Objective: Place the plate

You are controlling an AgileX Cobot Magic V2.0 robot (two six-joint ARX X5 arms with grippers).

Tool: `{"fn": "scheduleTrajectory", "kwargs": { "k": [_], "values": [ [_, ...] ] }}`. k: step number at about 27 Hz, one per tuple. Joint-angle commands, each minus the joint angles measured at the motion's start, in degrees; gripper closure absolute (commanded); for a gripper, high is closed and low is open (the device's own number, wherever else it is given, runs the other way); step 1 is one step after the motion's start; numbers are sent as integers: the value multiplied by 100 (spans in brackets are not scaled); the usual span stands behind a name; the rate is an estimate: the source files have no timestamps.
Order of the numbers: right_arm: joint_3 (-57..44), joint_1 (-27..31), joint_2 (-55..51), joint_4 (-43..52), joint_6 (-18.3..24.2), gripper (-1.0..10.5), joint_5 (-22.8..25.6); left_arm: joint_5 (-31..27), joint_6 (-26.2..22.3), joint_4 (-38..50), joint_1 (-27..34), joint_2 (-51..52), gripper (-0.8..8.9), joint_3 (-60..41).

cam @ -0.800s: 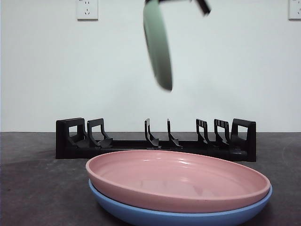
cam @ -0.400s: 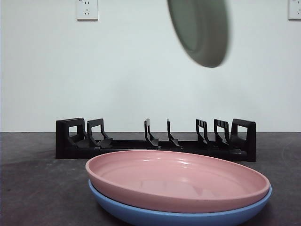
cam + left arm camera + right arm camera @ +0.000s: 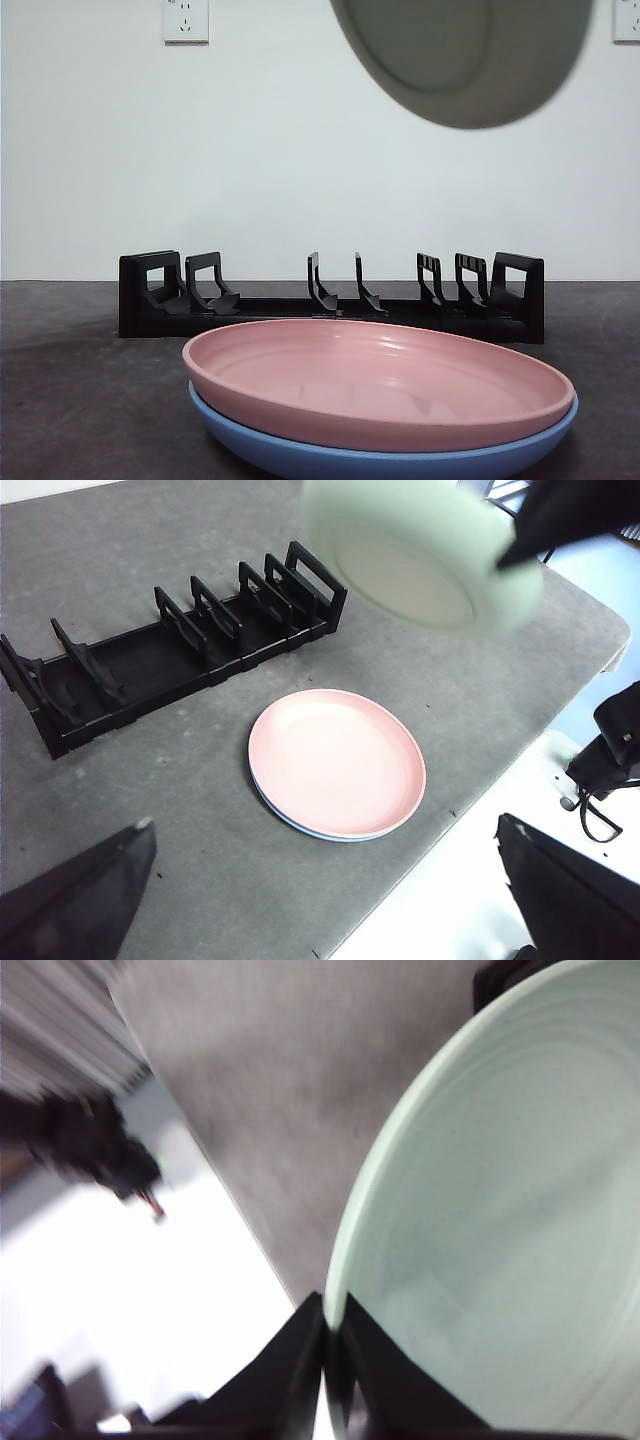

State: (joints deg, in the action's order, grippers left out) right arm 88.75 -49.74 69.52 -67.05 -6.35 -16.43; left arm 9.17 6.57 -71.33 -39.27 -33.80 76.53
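A pale green plate (image 3: 460, 55) hangs high in the air, above the right part of the black dish rack (image 3: 330, 300). My right gripper (image 3: 333, 1345) is shut on the green plate's rim (image 3: 500, 1250). The green plate also shows in the left wrist view (image 3: 420, 555), held up over the rack (image 3: 170, 650) by the dark right arm (image 3: 570, 515). My left gripper (image 3: 320, 910) is open and empty, high above the table near its front edge. A pink plate (image 3: 380, 380) lies on a blue plate (image 3: 400, 460) in front of the rack.
The rack has several upright dividers and stands near the back of the grey table (image 3: 150, 810). The pink and blue stack (image 3: 337, 763) lies between the rack and the table's front edge. A white wall with sockets (image 3: 186, 20) is behind.
The green plate has moved right and turned from edge-on to showing its broad face, and it looks larger and higher in the front view.
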Motion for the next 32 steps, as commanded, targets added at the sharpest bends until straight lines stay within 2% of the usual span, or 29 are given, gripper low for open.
{"fn": "scheduleTrajectory", "kwargs": {
  "k": [1, 3, 5, 12, 18, 28, 32],
  "values": [
    [-308, -625, 33, 66, -258, 937, 940, 2, -103, 66, -46, -24, 251, 81],
    [-619, -1016, 35, 96, -444, 937, 1526, 2, -118, 66, -46, -24, 251, 81],
    [-911, -1314, 68, 214, -605, 937, 1895, 2, -144, 74, -46, -24, 251, 77],
    [-1856, -2175, 542, 1132, -1178, 937, 2721, 2, -208, 247, -46, -26, 251, 74],
    [-1899, -2459, 1362, 1187, -1432, 937, 3410, 2, -208, 332, -46, -26, 251, 74],
    [-1899, -2553, 2531, 1539, -1775, 937, 3587, 2, -208, 319, -46, -26, 251, 74],
    [-1899, -2557, 2597, 1759, -1875, 937, 3421, 2, -208, 323, -46, -24, 251, 74]
  ]
}}
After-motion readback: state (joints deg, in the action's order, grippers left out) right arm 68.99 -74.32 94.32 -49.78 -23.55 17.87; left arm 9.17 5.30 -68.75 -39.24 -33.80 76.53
